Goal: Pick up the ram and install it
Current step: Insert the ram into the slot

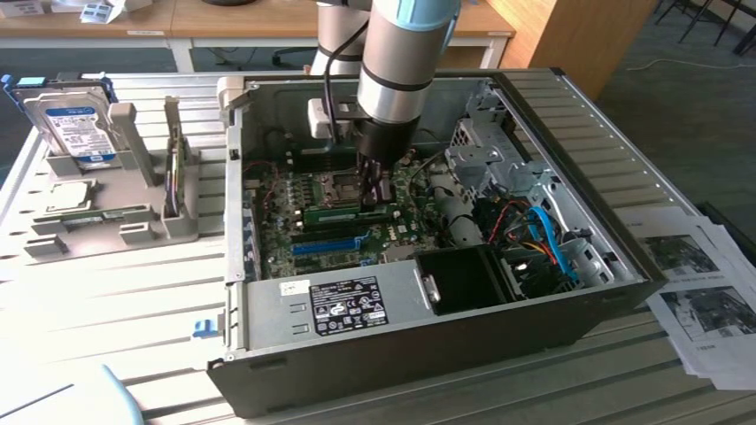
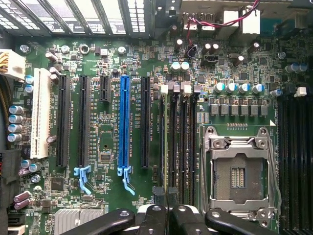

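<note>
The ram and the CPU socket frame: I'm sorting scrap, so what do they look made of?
Judging by looks, the ram is likely fibreglass circuit board, matte green; the CPU socket frame is probably steel, bare and shiny, with bright reflections along its edges.

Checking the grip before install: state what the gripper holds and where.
The gripper appears to hold the ram by its top edge, near the exterior view's right end.

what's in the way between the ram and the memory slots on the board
Nothing visible. The tool holds the ram low over the black memory slots, which look bare. The cpu socket sits beside them, not in the path.
</note>
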`<state>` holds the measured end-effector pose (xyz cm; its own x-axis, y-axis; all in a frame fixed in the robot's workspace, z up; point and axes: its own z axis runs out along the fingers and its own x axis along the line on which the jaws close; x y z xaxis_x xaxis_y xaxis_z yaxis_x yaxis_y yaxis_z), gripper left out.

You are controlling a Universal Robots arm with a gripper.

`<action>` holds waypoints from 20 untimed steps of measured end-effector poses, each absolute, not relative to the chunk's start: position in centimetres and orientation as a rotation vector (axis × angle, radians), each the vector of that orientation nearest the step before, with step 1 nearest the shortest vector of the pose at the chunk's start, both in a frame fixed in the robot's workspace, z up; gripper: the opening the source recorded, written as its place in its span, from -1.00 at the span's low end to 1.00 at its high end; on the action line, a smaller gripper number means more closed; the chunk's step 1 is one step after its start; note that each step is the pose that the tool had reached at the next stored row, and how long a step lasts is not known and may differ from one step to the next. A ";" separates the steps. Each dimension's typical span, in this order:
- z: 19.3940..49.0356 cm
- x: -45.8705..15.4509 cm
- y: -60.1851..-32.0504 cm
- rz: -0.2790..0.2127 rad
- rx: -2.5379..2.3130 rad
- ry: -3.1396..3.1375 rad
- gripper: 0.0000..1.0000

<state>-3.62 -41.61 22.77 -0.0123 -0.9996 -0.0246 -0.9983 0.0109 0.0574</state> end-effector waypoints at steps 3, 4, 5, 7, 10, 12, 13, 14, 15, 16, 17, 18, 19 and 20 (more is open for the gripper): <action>22.8 -3.6 -41.6 -0.091 2.192 -2.217 -0.78; 22.8 -3.6 -41.6 -0.091 2.192 -2.217 -0.78; 22.8 -3.6 -41.6 -0.091 2.192 -2.217 -0.78; 22.8 -3.6 -41.6 -0.091 2.192 -2.217 -0.76; 22.8 -3.6 -41.6 -0.091 2.192 -2.217 -0.64; 22.8 -3.6 -41.6 -0.091 2.192 -2.217 -0.64; 22.8 -3.6 -41.6 -0.091 2.192 -2.217 -0.64; 22.8 -3.6 -41.6 -0.091 2.192 -2.217 -0.64; 22.8 -3.6 -41.6 -0.091 2.192 -2.217 -0.64; 22.8 -3.6 -41.6 -0.091 2.192 -2.217 -0.64; 22.8 -3.6 -41.6 -0.091 2.192 -2.217 -0.64; 22.8 -3.6 -41.6 -0.091 2.192 -2.217 -0.64; 22.8 -3.6 -41.6 -0.091 2.192 -2.217 -0.64; 22.9 -3.6 -41.6 -0.091 2.192 -2.217 -0.64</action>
<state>-3.62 -41.61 22.93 -0.0123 -0.9996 -0.0248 -0.9983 0.0108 0.0573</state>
